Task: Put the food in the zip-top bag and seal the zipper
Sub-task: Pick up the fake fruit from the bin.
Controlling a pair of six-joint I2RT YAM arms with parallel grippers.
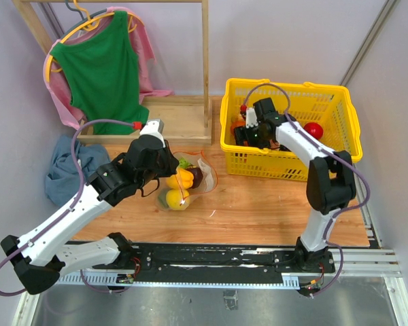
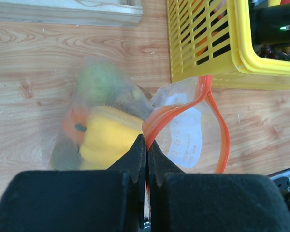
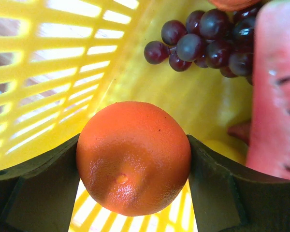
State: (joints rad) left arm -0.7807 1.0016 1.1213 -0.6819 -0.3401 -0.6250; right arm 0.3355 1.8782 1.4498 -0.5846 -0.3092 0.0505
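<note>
The clear zip-top bag (image 1: 188, 179) lies on the wooden table with yellow, orange and green food (image 2: 108, 137) inside it. Its orange-red zipper (image 2: 223, 140) loops open at the mouth. My left gripper (image 2: 146, 142) is shut on the near end of that zipper strip. My right gripper (image 3: 133, 145) is down inside the yellow basket (image 1: 292, 85), and both its fingers (image 3: 210, 183) press against the sides of an orange (image 3: 134, 157). Dark purple grapes (image 3: 203, 41) and a watermelon slice (image 3: 278, 87) lie just beyond it.
The basket wall (image 2: 246, 53) stands just to the right of the bag's mouth. A red fruit (image 1: 313, 130) sits in the basket's right half. A wooden clothes rack (image 1: 166, 112) with a green top stands at the back left, and a blue cloth (image 1: 64, 170) lies beside it.
</note>
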